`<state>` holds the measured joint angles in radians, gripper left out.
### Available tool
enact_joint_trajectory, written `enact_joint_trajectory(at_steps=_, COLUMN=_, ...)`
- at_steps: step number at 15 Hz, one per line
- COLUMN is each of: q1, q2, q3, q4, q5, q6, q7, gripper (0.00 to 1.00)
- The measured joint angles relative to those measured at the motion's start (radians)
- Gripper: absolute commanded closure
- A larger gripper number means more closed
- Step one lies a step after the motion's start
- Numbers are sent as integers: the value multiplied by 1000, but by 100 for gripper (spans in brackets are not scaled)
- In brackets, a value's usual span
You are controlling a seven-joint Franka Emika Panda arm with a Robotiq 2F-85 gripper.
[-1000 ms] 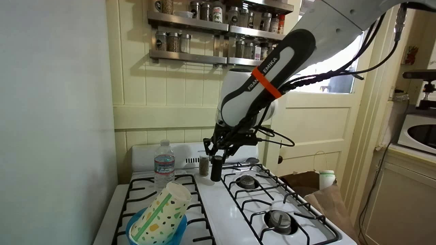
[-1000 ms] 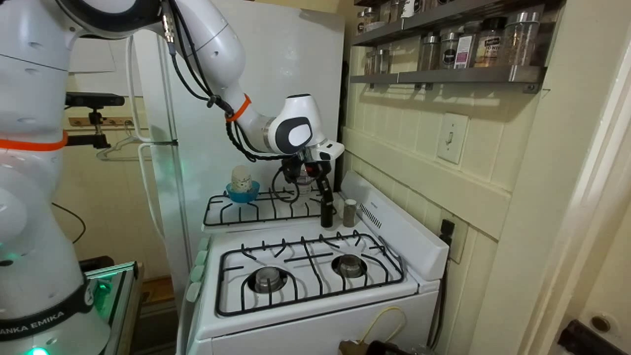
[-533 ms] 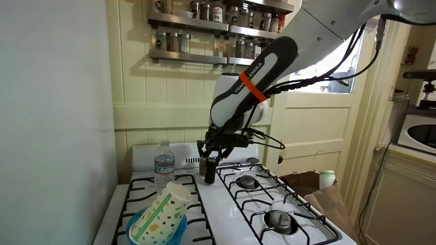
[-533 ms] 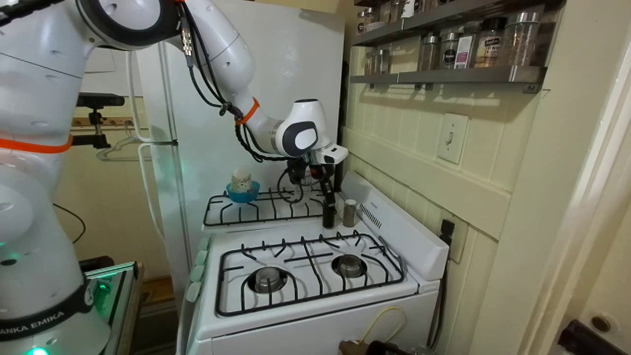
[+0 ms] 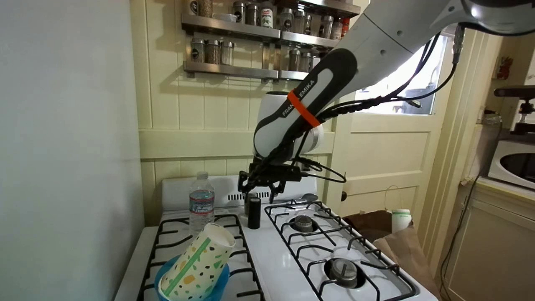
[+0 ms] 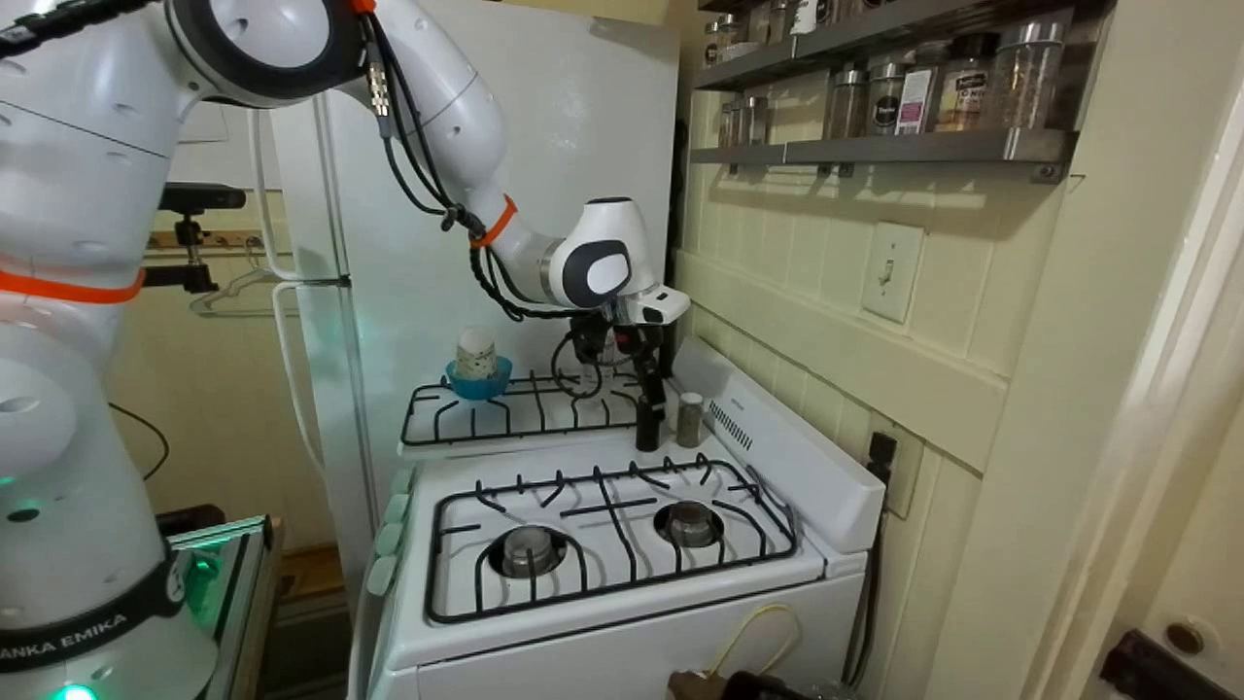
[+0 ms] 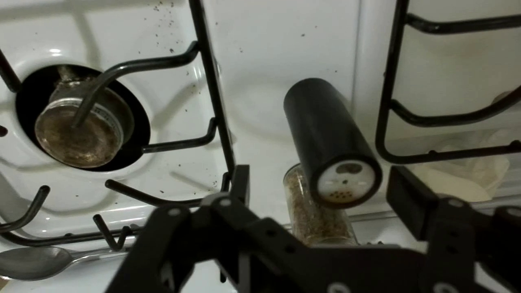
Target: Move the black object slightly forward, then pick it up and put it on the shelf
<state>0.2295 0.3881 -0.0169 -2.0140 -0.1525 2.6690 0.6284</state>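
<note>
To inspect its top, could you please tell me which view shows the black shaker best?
The wrist view: the black shaker appears large and unobstructed, its dotted pale top facing the camera. Both exterior views show it smaller and upright, without that detail.

The shaker [image 7: 327, 126] stands on the stove [image 5: 279, 263], under the gripper [image 7: 321, 184]. Above the gripper hangs the shelf [image 5: 230, 70], holding spice jars [image 5: 212, 52].

White jointed robot arm [image 5: 368, 50] is showing "FRAN", "EMIKA"; its wide black base band [image 6: 92, 627] is reading "ANKA EMIKA".
</note>
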Motion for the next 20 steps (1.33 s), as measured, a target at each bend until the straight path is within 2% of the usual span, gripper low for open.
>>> enact_joint_trajectory(at_steps=5, q1=5, q2=-67, q3=6, q4=-74, q5=5, q6=0, q7=-1, gripper=0)
enact_joint_trajectory(at_steps=8, q1=11, q2=-151, q3=15, q4=-199, q5=6, q6=3, q7=0, gripper=0)
enact_joint_trajectory(at_steps=10, q1=16, q2=-208, q3=20, q4=-299, q5=-4, q6=49, q7=2, gripper=0)
enact_joint_trajectory(at_steps=13, q1=34, q2=-269, q3=-8, q4=-440, q5=-167, q6=235, q7=96, gripper=0)
enact_joint_trajectory(at_steps=16, q1=121, q2=-293, q3=-169, q4=-495, q5=-414, q6=392, q7=240, gripper=0)
enact_joint_trajectory(at_steps=20, q1=118, q2=-293, q3=-174, q4=-495, q5=-428, q6=397, q7=248, gripper=0)
